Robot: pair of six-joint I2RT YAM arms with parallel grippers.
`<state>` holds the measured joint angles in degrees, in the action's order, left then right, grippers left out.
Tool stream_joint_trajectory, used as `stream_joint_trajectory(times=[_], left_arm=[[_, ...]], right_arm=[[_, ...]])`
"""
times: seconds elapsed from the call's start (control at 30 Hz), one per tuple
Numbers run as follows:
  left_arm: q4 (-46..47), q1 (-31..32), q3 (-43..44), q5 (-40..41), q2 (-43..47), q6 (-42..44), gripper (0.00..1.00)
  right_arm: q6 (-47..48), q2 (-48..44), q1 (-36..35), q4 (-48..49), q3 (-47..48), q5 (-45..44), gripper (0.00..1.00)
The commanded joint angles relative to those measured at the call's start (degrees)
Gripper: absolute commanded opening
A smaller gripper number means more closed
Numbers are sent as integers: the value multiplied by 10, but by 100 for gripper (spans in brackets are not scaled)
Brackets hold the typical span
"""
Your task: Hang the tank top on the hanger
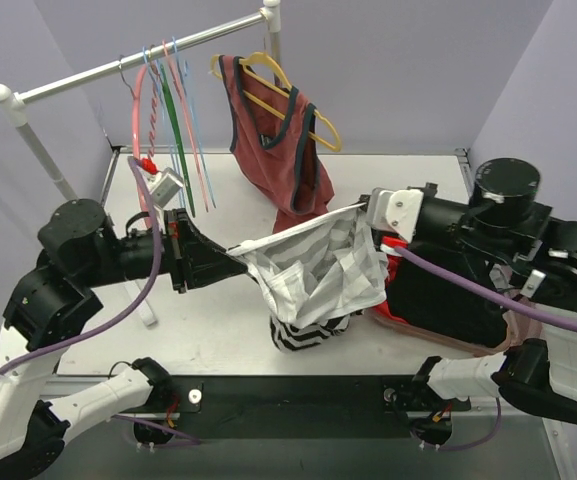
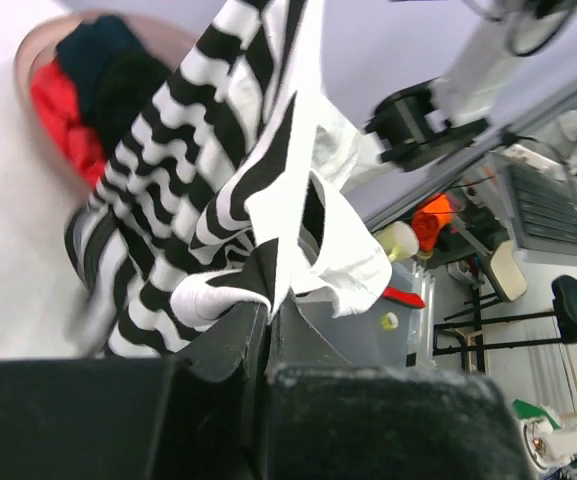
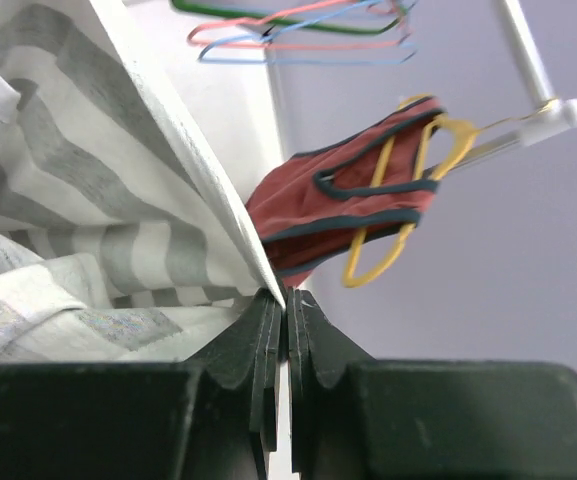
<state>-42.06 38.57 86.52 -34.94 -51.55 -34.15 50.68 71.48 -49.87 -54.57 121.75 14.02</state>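
**Left gripper.** My left gripper (image 1: 234, 252) hangs over the middle of the table (image 1: 198, 325), with the jaws clamped together on a bunched white-trimmed edge of the tank top (image 1: 318, 265). In the left wrist view, the fabric folds out on both sides of the fingertips (image 2: 253, 335).

**Hanger.** The hanger (image 3: 318, 61) is a thin light-blue wire. It hangs on the rail (image 1: 118, 70) over the rear-left corner, packed among a pink hanger (image 1: 140, 105) and a green hanger (image 1: 180, 160).

**Tank top.** It hangs in the air over the table centre, with its upper hem pulled into a taut line between my two grippers.
- The side facing up is pale, and its stripes show as faint grey.
- The lower part sags toward the front edge and shows sharp black-and-white stripes.
- A small pale patch on the inner face may be a label. Any print on it is too blurred to read.

**Neighbouring garment.** A rust-red tank top (image 1: 286, 150) on a yellow hanger (image 1: 320, 128) hangs from the rail just behind the stretched hem.

**Right gripper.** My right gripper (image 1: 368, 210) is pinched tight on the thin white hem, which shows between the fingertips (image 3: 268, 315).

**Right side.** A pinkish bin (image 2: 20, 75) near the right edge holds a red garment (image 2: 66, 125) and a black garment (image 2: 118, 70).

**Clearance.** Bare tabletop lies along the front-left edge. There is a gap between the left gripper and the hanger cluster.
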Motion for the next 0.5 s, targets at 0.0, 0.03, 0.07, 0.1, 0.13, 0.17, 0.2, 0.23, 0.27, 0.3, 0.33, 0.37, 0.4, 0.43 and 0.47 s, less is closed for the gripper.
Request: stream_joint_trajectory(times=[0.0,0.03,0.07,0.1,0.13,0.17,0.2,0.23,0.27,0.3,0.33,0.37,0.4,0.43,0.47], left_arm=[[65,-2,87,-66,-20,-22,0],[71,-2,97,-69,-21,-27,0],[80,-2,102,-73,-25,-34,0],[82,-2,109,-73,-25,-35,0],[83,-2,109,-71,-24,-35,0],[83,-2,105,-69,-21,-36,0],[84,-2,89,-64,-16,-36,0],[84,-3,75,-60,-13,-36,0],[94,-2,60,-58,-1,-41,0],[101,-3,42,-55,8,-44,0],[115,-2,-2,-51,16,-49,0],[118,-2,-20,-46,32,-52,0],[118,-3,-42,-34,39,-52,0],[116,-2,-77,-27,45,-52,0],[114,-2,-99,-20,55,-55,0]], right_arm=[[0,30,-4,-22,83,-15,0],[-18,32,-4,-20,89,-10,0],[-26,34,-3,-20,91,-8,0],[-35,34,-2,-18,87,-3,0],[-50,32,-1,-16,74,6,0],[-58,30,-1,-16,62,11,0],[-65,29,0,-15,49,18,0],[-74,27,0,-12,18,25,0],[-93,23,0,-7,1,38,0],[-101,19,0,-3,-19,43,0],[-112,12,0,4,-66,45,0],[-130,9,1,23,-91,45,0],[-142,5,1,38,-122,40,0],[-151,-3,1,52,-152,30,1],[-172,-7,1,91,-213,-7,2]])
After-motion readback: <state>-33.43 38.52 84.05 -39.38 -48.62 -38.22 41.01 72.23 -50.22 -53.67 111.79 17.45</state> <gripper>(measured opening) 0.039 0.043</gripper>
